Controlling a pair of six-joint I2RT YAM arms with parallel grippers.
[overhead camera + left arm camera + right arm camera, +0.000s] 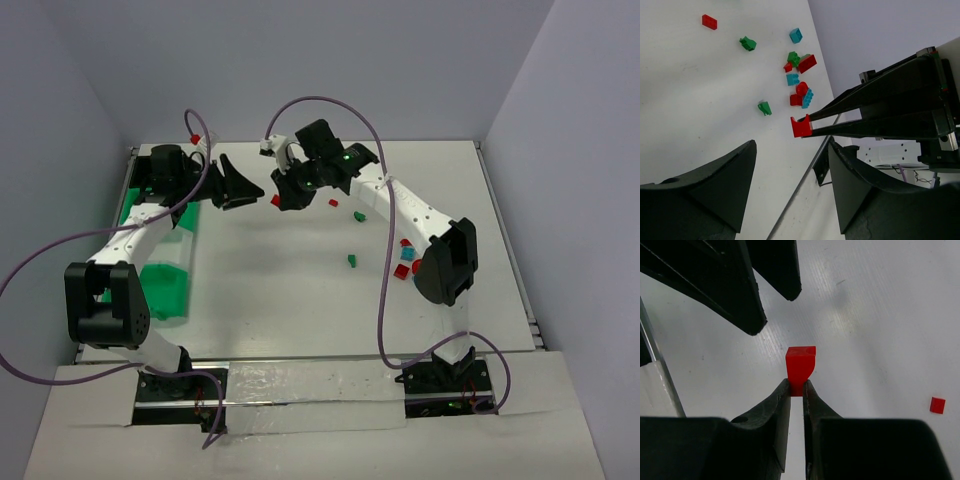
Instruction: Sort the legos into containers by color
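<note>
**View coverage.** The overhead view shows both arms whole and the green containers point(165, 285). Neither wrist view shows the containers. The left wrist view resolves the loose bricks point(799, 75) by colour: red, green and blue pieces scattered on the white table point(700, 100), several of them bunched together. Both wrist views show the grip close up, and one small red piece point(937, 405) lying apart on the table.

**Arm pose.** From its base at the near left, the left arm runs far along the left side, then turns right. The left gripper point(248, 192) points right with its fingers point(715, 190) spread and nothing between them. From its base at the near right, the right arm folds at the elbow and reaches far and left. The right gripper point(280, 198) points left, its fingers point(775, 410) pinching a red brick point(800, 365) by one end. The two grippers face each other tip to tip at the far middle of the table, near but apart, with the red brick between them.

**Containers.** The green containers lie along the left edge, partly covered by the left arm. Their contents cannot be told.
</note>
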